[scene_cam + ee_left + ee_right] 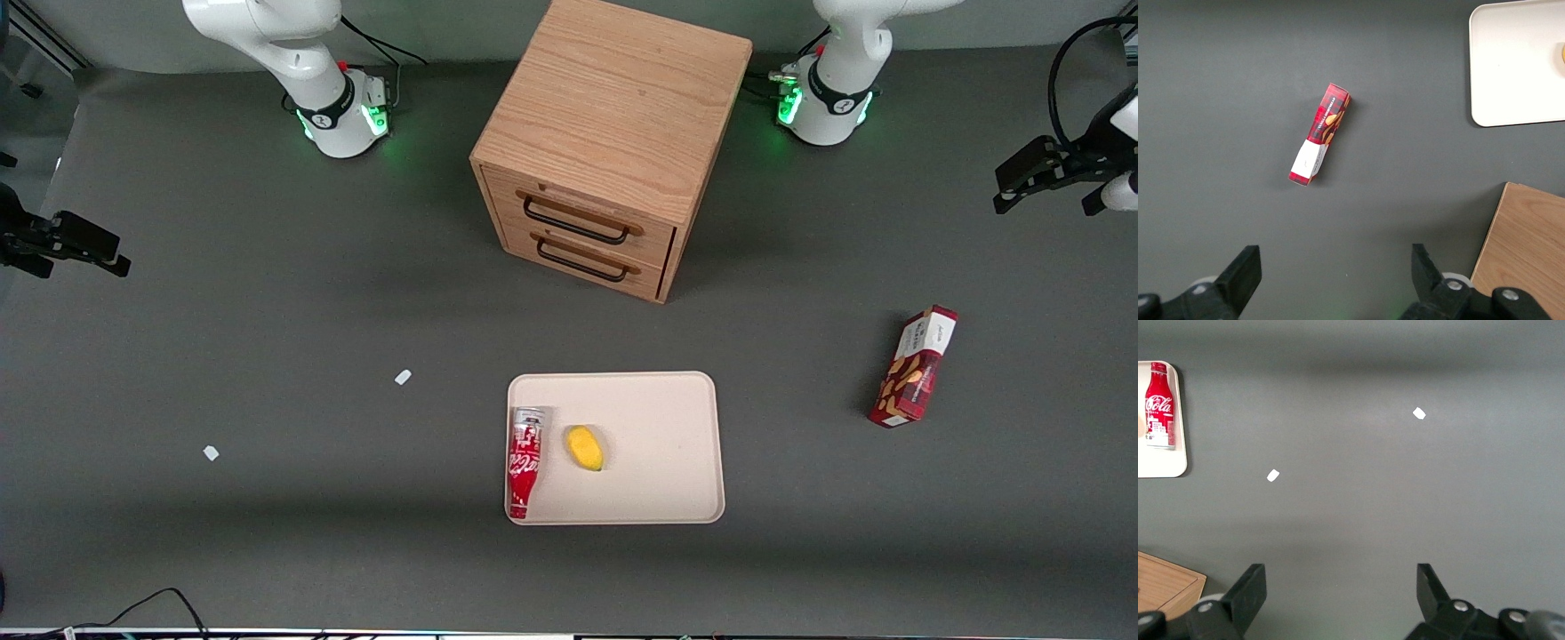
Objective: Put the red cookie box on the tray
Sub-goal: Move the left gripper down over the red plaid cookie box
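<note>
The red cookie box lies flat on the grey table toward the working arm's end, well apart from the tray. In the left wrist view the cookie box shows its white end panel and cookie pictures, with a corner of the tray off to one side. My left gripper hovers high over the table edge, farther from the front camera than the box. The gripper is open and nothing sits between its fingers.
On the tray lie a red-and-white soda bottle-can and a small yellow fruit. A wooden two-drawer cabinet stands farther from the front camera than the tray. Two white scraps lie toward the parked arm's end.
</note>
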Motion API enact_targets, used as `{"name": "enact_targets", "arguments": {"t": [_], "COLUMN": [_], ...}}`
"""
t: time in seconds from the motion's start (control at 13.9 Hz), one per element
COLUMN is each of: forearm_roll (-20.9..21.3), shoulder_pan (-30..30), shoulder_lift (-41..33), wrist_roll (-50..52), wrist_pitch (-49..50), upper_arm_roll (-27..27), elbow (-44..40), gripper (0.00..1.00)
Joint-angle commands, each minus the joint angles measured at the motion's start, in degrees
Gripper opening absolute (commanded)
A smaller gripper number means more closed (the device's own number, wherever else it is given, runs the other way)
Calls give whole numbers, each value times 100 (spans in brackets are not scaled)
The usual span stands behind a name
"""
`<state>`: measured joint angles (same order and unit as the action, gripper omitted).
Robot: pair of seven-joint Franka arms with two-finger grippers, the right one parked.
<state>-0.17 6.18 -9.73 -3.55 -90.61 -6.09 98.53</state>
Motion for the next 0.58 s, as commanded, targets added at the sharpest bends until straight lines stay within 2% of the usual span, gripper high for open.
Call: {"name": "enact_targets", "arguments": {"t": [0.0,0.51], "forearm_roll": [87,200], "shoulder_pan": [41,50], "shoulder_lift": [-38,374], "wrist_roll": [66,-329], "wrist_pitch": [131,43], "upper_arm_roll": [-59,-15], "elbow": [-79,26], "gripper": [100,100]}}
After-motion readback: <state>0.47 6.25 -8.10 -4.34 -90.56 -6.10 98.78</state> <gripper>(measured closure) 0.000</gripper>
